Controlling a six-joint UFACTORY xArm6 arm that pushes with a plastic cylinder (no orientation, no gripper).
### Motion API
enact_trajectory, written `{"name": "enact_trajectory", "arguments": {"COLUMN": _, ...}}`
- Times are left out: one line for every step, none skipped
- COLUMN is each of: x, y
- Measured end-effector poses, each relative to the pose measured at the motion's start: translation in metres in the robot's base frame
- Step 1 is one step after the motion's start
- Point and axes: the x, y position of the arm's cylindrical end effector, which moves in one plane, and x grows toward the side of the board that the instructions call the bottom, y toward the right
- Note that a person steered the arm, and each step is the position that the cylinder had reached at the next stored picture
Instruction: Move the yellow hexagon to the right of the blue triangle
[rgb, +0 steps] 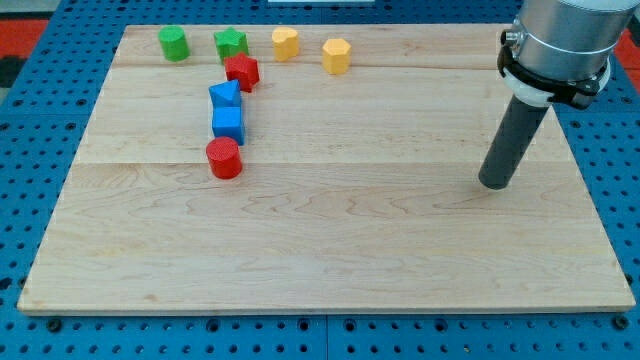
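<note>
My tip (494, 184) rests on the wooden board (330, 250) at the view's right, well apart from all blocks; it is a plain rod that holds nothing and touches nothing now. The yellow hexagon (336, 55) stands near the view's top, a little right of the board's middle, with the yellow heart (286, 42) to its left. The blue triangle (225, 95) lies lower and further left, touching or almost touching the red star (242, 71) above it and the blue cube (228, 124) below it; the red cylinder (224, 158) ends this column. The green cylinder (174, 43) and the green star (231, 43) sit at the top left and are not in the way. I judge that the push has not begun. To do it well, the tip should first travel to the upper right side of the hexagon, passing around it without touching. Then it should push toward the lower left, in a line through the middle of the block, so the block does not turn away. The danger is the red star, which is close to the path, and the triangle itself. It is better to stop while the hexagon is near the triangle's right side but not yet pressing it.
</note>
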Motion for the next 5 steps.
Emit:
{"name": "enact_trajectory", "arguments": {"x": -0.046, "y": 0.000}}
{"name": "enact_trajectory", "arguments": {"x": -0.108, "y": 0.000}}
{"name": "enact_trajectory", "arguments": {"x": -0.167, "y": -0.023}}
{"name": "enact_trajectory", "arguments": {"x": -0.227, "y": -0.077}}
{"name": "enact_trajectory", "arguments": {"x": -0.237, "y": -0.132}}
